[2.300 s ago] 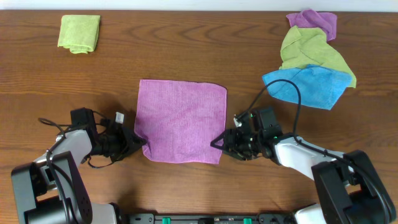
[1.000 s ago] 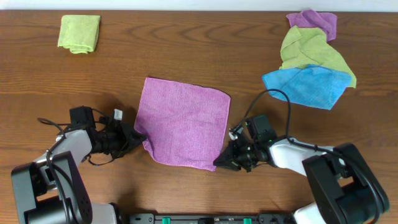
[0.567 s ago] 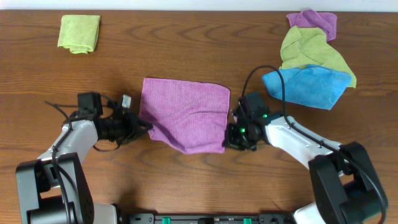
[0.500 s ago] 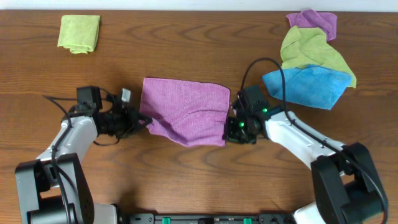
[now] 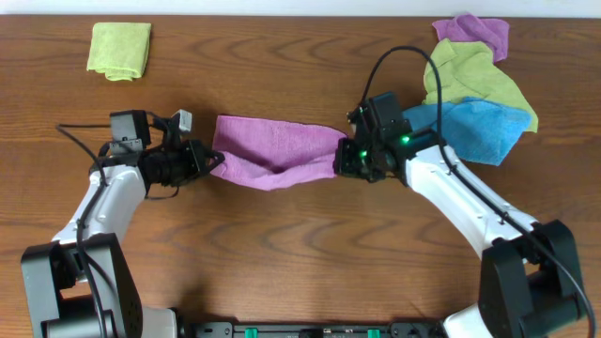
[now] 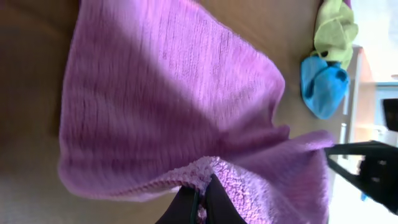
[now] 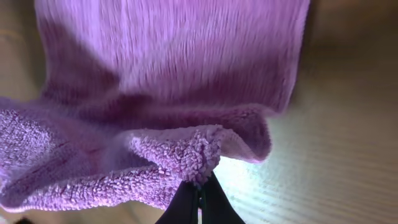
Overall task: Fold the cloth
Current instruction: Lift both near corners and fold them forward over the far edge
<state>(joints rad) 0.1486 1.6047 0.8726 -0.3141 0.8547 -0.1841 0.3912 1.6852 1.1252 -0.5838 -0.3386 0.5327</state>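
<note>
Item: orchid cloth (image 5: 277,150), strung between the two tools as a sagging band. The part beyond the tips appears to rest on the bench (image 5: 282,253), and the gripped corners are raised. Left tool (image 5: 216,161): clamped on the cloth corner directly at its tips. Right tool (image 5: 340,160): clamped on the opposite corner, likewise at its tips. Hidden or unclear: in both wrist views the fingertips are sunk in the fleecy pile and only their dark bases show. Both wrist views are blurred, so the weave is smeared. From overhead the raised fold covers whatever part of the cloth lies under it. The right arm overlaps the near edge of a blue cloth (image 5: 470,131). Surface: dark brown wood grain, washed pale by glare in the wrist views. Room: a bright strip past the bench edge in the left wrist view, detail illegible. Edges and room: the blue cloth, a lime-green cloth (image 5: 470,75) and a violet cloth (image 5: 474,33) are heaped touching one another just behind the right tool's wrist, on its outer side. A folded lime-green cloth (image 5: 119,50) lies well apart, beyond the left tool's outer side. Bare wood extends on the near side of both tools.
</note>
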